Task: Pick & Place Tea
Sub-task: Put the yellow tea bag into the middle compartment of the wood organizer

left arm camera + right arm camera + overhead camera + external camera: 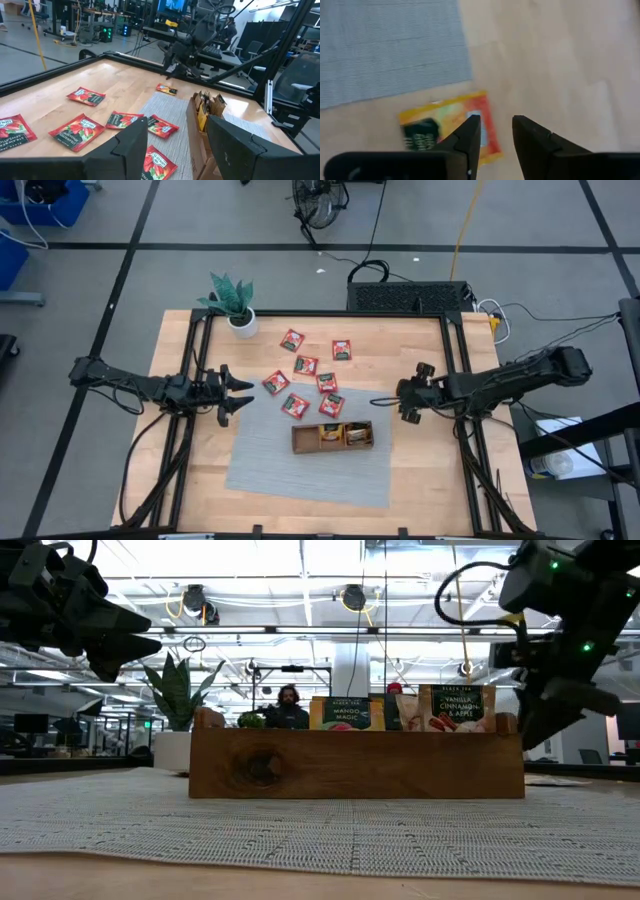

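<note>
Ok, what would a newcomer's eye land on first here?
Probably the red tea sachets scattered on the wood and grey mat behind the wooden tray, which already holds upright sachets. Next, the right tool, fingers apart, just above an orange-yellow sachet lying flat on bare wood by the mat's edge.

Tray (305, 439) on mat (270, 465); sachets (307, 365) between tray and plant (232, 298).

Right of the wooden tray (305, 439) the tabletop (420, 470) lies bare; red tea sachets (307, 365) crowd the space behind it.
</note>
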